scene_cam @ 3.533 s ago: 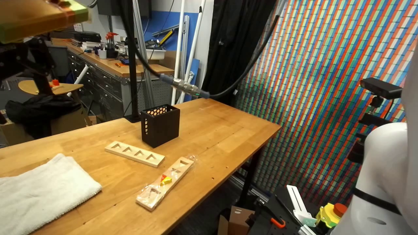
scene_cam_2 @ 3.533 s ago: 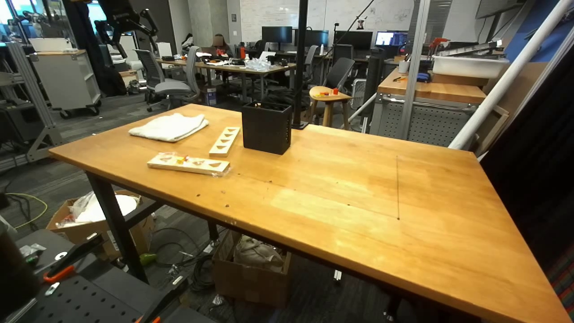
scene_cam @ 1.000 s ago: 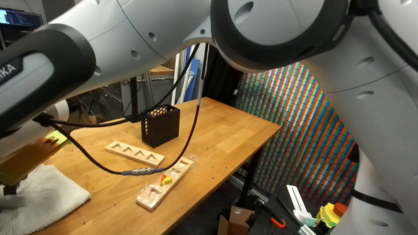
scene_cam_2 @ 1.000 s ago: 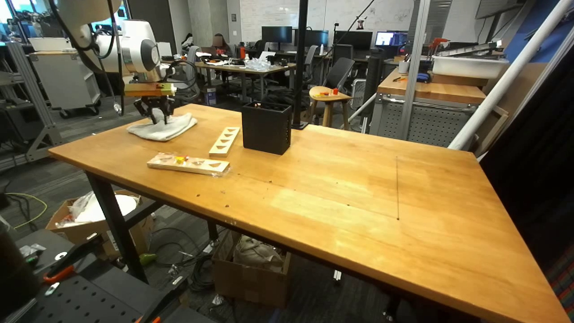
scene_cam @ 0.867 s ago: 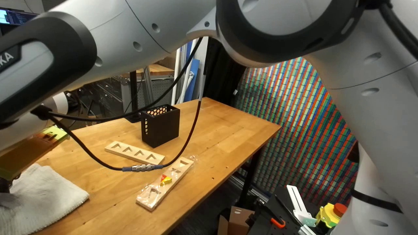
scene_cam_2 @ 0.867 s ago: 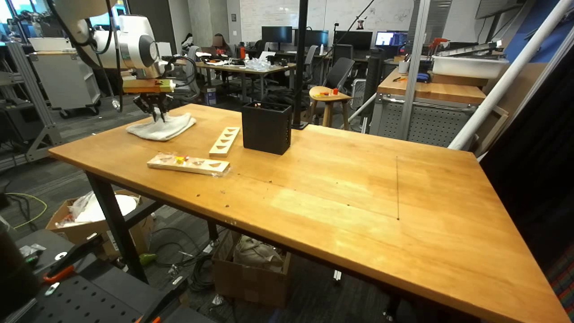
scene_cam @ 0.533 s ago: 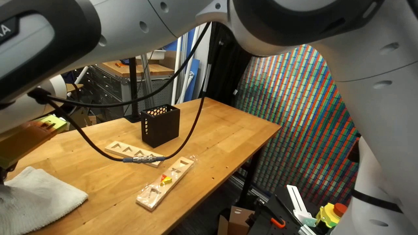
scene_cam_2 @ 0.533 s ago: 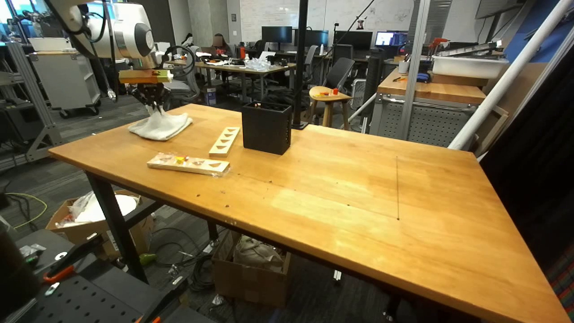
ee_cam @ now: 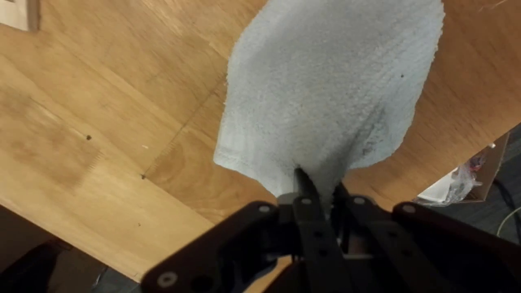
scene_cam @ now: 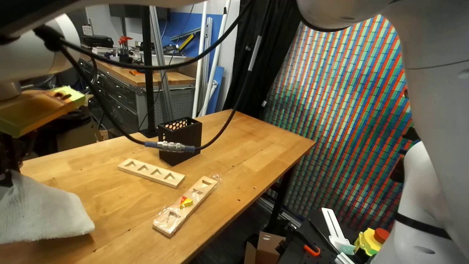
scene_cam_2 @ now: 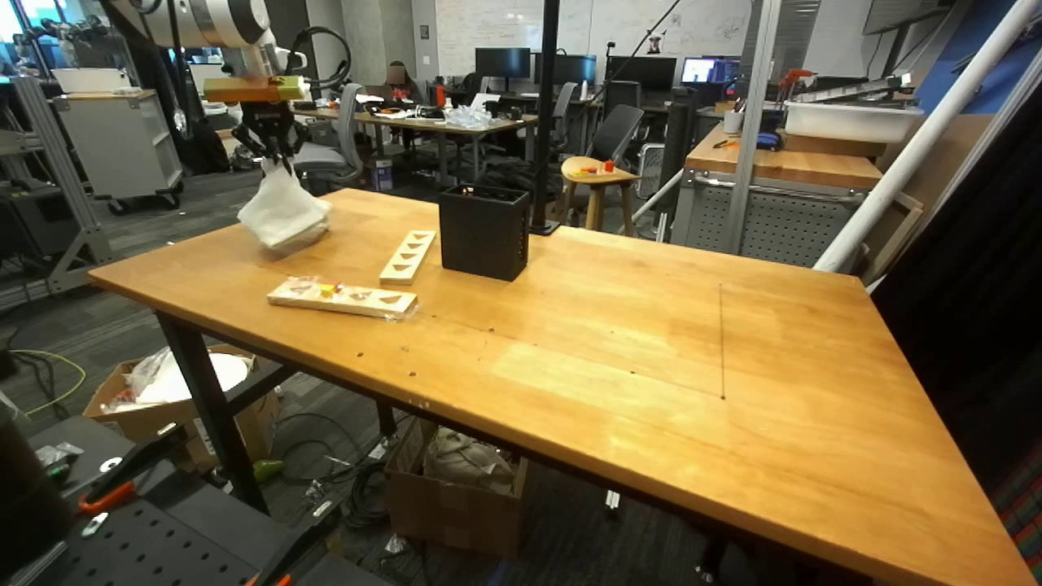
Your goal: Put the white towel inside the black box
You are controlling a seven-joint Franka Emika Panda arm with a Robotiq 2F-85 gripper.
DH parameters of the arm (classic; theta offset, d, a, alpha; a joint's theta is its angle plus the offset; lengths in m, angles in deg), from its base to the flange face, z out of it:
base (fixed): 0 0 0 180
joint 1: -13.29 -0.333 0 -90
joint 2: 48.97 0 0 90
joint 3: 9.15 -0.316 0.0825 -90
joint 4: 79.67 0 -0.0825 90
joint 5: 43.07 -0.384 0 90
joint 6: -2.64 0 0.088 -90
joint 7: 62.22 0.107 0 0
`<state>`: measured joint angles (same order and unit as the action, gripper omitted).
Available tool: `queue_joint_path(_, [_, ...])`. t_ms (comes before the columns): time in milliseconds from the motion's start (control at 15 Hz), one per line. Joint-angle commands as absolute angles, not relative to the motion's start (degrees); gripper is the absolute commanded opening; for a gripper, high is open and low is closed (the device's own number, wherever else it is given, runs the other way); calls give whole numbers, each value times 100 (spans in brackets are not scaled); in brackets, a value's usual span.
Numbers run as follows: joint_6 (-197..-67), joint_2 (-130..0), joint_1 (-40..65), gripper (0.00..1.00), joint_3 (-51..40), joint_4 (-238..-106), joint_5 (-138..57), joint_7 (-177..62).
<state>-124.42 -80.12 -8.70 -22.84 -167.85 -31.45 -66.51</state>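
The white towel [scene_cam_2: 285, 213] hangs from my gripper [scene_cam_2: 278, 161] above the far left part of the table, its lower edge raised off the wood. In the wrist view the jaws are shut on a pinched fold of the towel [ee_cam: 325, 89], and cloth shows between the two fingertips. The black box [scene_cam_2: 484, 232] stands upright on the table with an open top and hexagon holes in a side. It lies well to the right of the gripper in an exterior view. The box's inner floor is hidden.
A wooden strip with triangular cutouts [scene_cam_2: 409, 256] lies between towel and box. Another strip, wrapped in plastic [scene_cam_2: 342, 298], lies nearer the table's edge. A black post [scene_cam_2: 544, 122] rises behind the box. The arm's cable [scene_cam: 170, 146] hangs across the view of the box.
One second ago the gripper was down at the towel with its fingers apart. They have since come together on the cloth and risen, lifting the towel off the table. The box has not moved.
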Motion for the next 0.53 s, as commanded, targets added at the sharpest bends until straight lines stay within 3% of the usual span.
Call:
queue_joint_path(0, [-11764, -7253, -593, 3, -2322, -17117, -3337, -7137])
queue_joint_path(467, [-10940, -6489, -119, 3, -2211, -17030, -3313, -7631])
